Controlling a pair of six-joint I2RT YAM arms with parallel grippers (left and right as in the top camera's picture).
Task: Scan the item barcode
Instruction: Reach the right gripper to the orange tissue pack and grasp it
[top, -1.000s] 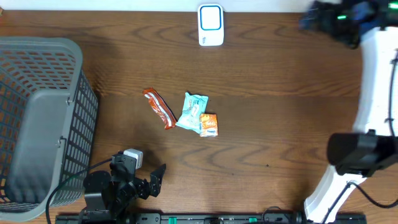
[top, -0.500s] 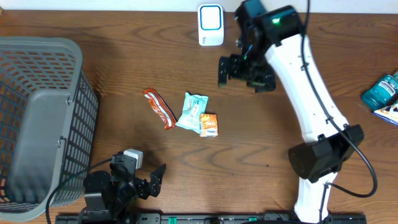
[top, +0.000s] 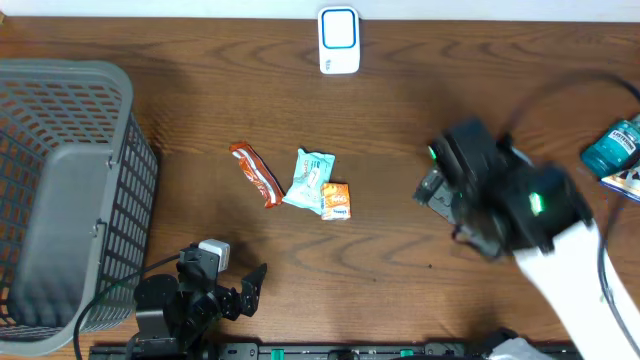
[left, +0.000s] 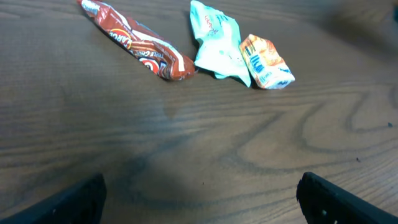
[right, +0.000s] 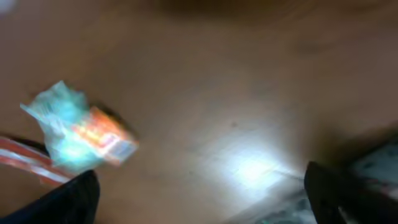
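The teal packet (top: 309, 179) lies mid-counter (top: 420, 90), with a red snack bar (top: 256, 174) just to its left and an orange packet (top: 336, 200) touching its right. Bare wood separates it from the white scanner (top: 339, 40) at the far edge. Well left of it stands a grey basket (top: 60, 190). The left pincer (left: 199, 199) nearer and the blurred right pincer (right: 202, 190) to its right are both spread wide and empty.

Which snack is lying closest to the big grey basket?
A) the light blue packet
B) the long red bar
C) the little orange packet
B: in the overhead view the long red bar lies nearest the grey basket, and the other two snacks sit on its far side.
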